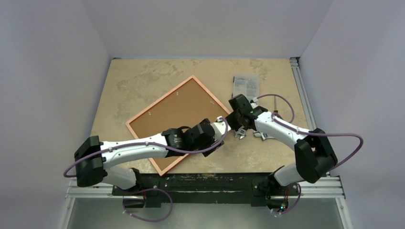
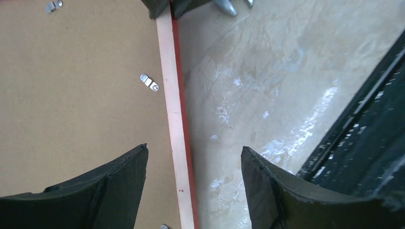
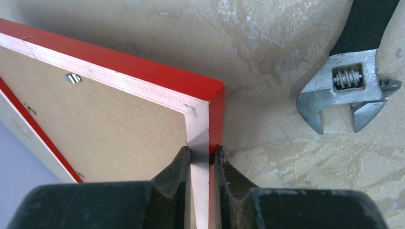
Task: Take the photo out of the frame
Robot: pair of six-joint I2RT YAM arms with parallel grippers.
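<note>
The frame (image 1: 160,100) lies face down on the table, its pale back rim up and its red side edge showing. The photo's brown board back (image 1: 176,112) fills it, held by small metal clips (image 2: 149,82); the print side is hidden. My right gripper (image 3: 200,152) is shut on the frame's rim (image 3: 143,71) just below its right corner, and it also shows in the top view (image 1: 233,118). My left gripper (image 2: 193,155) is open and straddles the frame's rim (image 2: 174,119), one finger over the board (image 2: 71,95), the other over the table. It sits close beside the right gripper in the top view (image 1: 219,126).
An adjustable wrench (image 3: 344,81) lies on the table just right of the frame's corner, near my right gripper (image 1: 250,133). A clear plastic case with small parts in it lies at the back right. A metal rail (image 1: 301,90) runs along the table's right edge.
</note>
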